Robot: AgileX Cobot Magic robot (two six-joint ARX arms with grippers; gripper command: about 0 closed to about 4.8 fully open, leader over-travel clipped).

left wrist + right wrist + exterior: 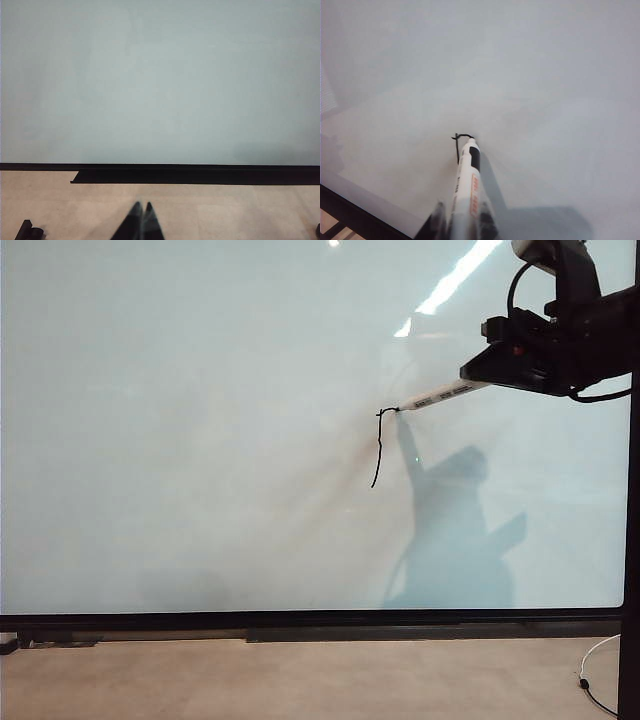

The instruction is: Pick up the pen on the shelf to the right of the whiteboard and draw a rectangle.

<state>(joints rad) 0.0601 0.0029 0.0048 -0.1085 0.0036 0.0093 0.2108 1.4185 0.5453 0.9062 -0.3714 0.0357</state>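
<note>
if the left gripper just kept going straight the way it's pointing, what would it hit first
Likely the whiteboard's black bottom frame. The left gripper, shut, points over bare tabletop toward it, though depth is hard to judge.

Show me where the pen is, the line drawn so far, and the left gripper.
pen (440, 396): exterior view, middle of its white barrel.
drawn line (379, 450): exterior view, midway down the vertical stroke.
left gripper (142, 206): left wrist view, between its fingertips.

Right claw (462, 225) blurred, edge-cropped
</note>
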